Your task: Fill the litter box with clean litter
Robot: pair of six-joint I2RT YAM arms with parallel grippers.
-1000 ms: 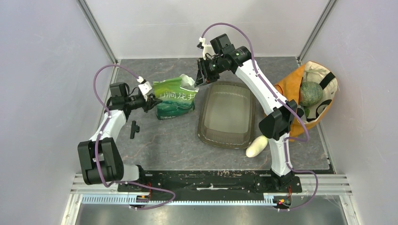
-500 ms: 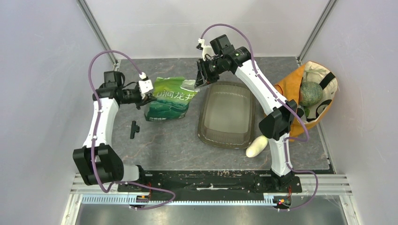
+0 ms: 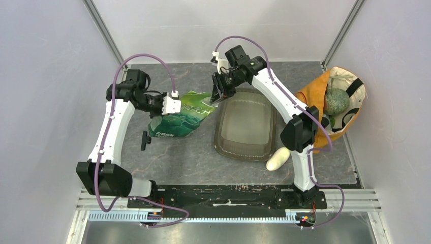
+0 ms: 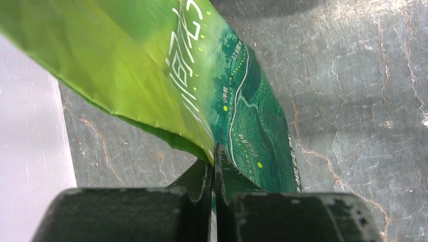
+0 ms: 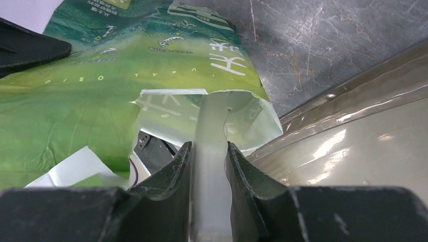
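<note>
Top view, grips: our left gripper [image 3: 176, 107] is pinched shut on the side edge of the green bag [image 3: 175, 122] and holds it above the table [image 3: 193, 160]. Our right gripper [image 3: 219, 94] is clamped on the bag's torn mouth.
Top view, task's things: the litter box [image 3: 218, 134] lies flat mid-table with nothing in it. We see no clean litter anywhere and judge that it sits inside the bag.
Top view, risk: the mouth hangs at the box's far-left rim, not over its middle, so tipping from here may spill granules onto the table.
Top view, only here: both arms, the bag's whole slope, a white vegetable [image 3: 278, 158] just beside the box's near-right corner, and a small black part [image 3: 146, 140] near the bag.
Left wrist, grip: the fingers [image 4: 199, 177] press together on a thin fold of film.
Left wrist, risk: so little slick film is caught that shifting weight may pull it free and drop that side.
Left wrist, only here: how narrow the pinch is; the box is out of view.
Right wrist, grip: the fingers [image 5: 171, 169] squeeze a white strip [image 5: 212, 126] at the mouth.
Right wrist, risk: the strip may tear further, or the pinch may choke the flow.
Right wrist, only here: the box's rim just beside the mouth; we cannot tell how wide the mouth gapes.
</note>
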